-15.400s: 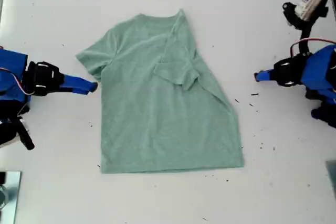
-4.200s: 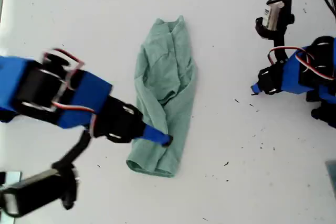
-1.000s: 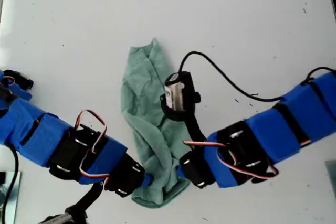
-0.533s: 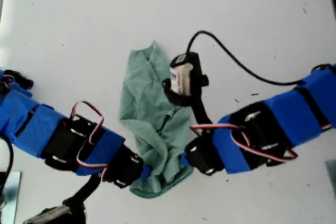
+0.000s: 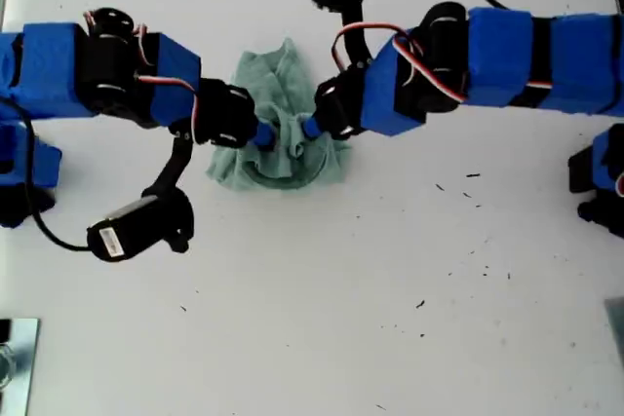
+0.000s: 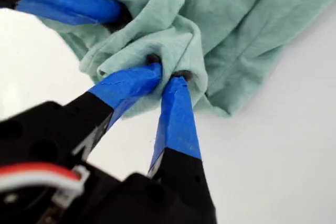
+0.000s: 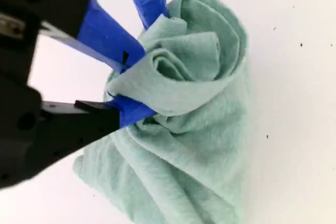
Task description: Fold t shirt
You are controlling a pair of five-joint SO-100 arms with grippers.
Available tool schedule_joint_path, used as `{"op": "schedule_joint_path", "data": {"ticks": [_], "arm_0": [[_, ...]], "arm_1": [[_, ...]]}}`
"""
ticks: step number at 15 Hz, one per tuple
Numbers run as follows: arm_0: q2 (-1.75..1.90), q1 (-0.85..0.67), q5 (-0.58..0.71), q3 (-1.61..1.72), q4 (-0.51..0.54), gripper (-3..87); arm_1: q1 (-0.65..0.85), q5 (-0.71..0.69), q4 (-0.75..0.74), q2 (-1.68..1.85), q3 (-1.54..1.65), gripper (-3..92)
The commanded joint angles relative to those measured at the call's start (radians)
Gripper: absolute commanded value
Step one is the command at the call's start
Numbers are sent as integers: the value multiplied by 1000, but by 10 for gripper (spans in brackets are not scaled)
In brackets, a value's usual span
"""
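Both pincers clenched on the bunched t shirt (image 5: 283,124)

My first gripper (image 6: 168,73) and my second gripper (image 7: 128,85) should lower together, laying the fold flat on the surface (image 5: 390,289) before releasing.

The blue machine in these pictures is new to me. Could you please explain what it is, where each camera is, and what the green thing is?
These are two small robot arms wrapped in blue. One picture looks down on the white table from above. The other two come from cameras mounted on the arms' own pincers, called grippers. The green thing is a t shirt, bunched into a heap. My first gripper and my second gripper each pinch a fold of it.
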Motion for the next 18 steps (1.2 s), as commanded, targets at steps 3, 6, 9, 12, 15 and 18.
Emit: {"op": "schedule_joint_path", "data": {"ticks": [3, 6, 9, 12, 15, 18], "arm_0": [[359, -229, 86, 144, -28, 302], [526, -517, 127, 347, -32, 297], [565, -522, 123, 494, -58, 297], [792, -511, 103, 719, -124, 284], [1178, -417, 37, 1026, -158, 70], [1775, -184, -160, 1436, -158, -1]], "arm_1": [[221, -250, 9, 160, -60, 427], [494, -189, -40, 241, 114, 474], [555, -173, -64, 298, 270, 468], [575, -160, -94, 523, 568, 443], [525, -109, -140, 986, 1069, 126], [385, 44, -101, 1483, 1525, 25]]}}
